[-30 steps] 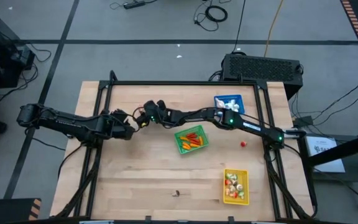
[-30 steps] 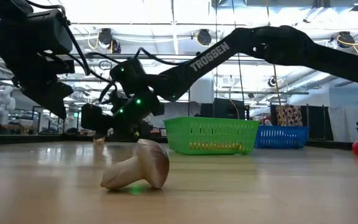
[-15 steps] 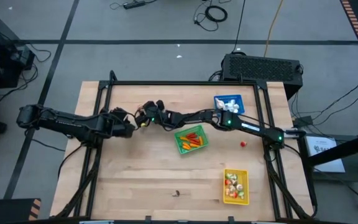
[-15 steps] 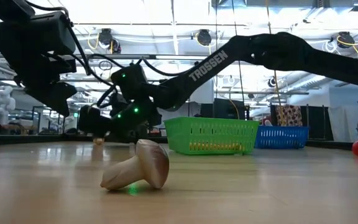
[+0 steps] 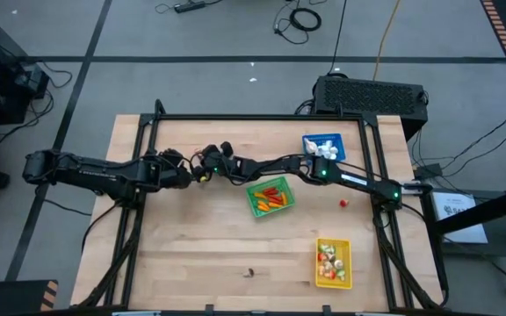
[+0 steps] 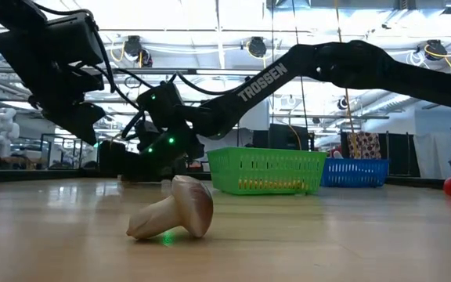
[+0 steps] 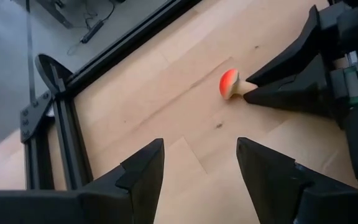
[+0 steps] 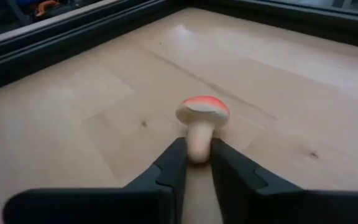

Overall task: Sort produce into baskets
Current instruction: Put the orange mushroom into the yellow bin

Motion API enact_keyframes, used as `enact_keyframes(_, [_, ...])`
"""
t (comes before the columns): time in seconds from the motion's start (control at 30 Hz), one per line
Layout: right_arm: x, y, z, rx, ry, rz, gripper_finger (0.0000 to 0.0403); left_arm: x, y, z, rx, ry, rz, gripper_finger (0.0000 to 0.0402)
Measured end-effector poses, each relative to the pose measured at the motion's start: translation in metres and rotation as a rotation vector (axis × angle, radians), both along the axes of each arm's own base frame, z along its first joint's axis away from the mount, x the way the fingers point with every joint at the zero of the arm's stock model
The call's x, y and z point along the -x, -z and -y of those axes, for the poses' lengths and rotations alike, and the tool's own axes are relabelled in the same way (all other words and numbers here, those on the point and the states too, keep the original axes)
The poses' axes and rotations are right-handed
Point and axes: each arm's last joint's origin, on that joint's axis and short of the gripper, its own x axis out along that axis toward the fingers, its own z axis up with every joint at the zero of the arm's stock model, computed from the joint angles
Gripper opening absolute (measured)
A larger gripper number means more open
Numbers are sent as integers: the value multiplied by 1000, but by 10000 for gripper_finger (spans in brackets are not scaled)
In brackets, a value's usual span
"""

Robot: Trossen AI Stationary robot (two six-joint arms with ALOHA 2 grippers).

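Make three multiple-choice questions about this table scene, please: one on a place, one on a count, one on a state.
1. Where does the loose brown mushroom lie?
A. In the green basket
B. On the bare table near its front edge
C. In the blue basket

2. How many baskets stand on the table?
A. Two
B. Three
C. Four

3. What is the right gripper doing?
A. It is closed on the stem of the red-capped mushroom
B. It hangs empty over the yellow basket
C. It holds the brown mushroom

Answers:
1 B: the high view shows it alone on the wood, apart from every basket.
2 B: green basket, blue basket and yellow basket.
3 A: the right wrist view shows both fingers against the stem; the left gripper stands open nearby.
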Motion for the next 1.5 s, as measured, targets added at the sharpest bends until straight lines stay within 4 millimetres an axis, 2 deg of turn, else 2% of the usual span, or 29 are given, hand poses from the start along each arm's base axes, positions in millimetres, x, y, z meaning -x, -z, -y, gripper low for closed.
enact_keyframes(0.2, [0,2,-1,9,10,10,10,0,0,-2,-2,0,-16,210])
enact_keyframes(0.4, [-1,-4,0,-39,-3,33,3,1,0,-2,-6,13,-35,210])
enact_keyframes(0.5, [-1,-22,0,-79,-35,53,2,1,0,-2,-5,13,-43,210])
enact_keyframes(0.6, [3,-42,-3,-111,-48,1,1,3,0,-2,-4,13,-59,210])
enact_keyframes(0.8, [19,-97,4,-97,-42,-131,0,5,-2,-2,-13,9,-43,210])
enact_keyframes(0.9, [30,-114,8,-98,-39,-209,0,5,-3,-2,-13,7,-32,210])
enact_keyframes(1.03, [50,-149,5,-159,-87,-308,0,6,-4,-2,-12,6,-31,210])
enact_keyframes(1.23, [95,-205,0,-337,-190,-473,0,6,-4,-2,-12,6,-29,210])
enact_keyframes(1.4, [139,-244,-30,-485,-246,-656,0,5,-4,-2,-13,6,-20,210])
enact_keyframes(1.5, [161,-259,-52,-563,-267,-775,0,4,-4,-2,-5,10,-5,210])
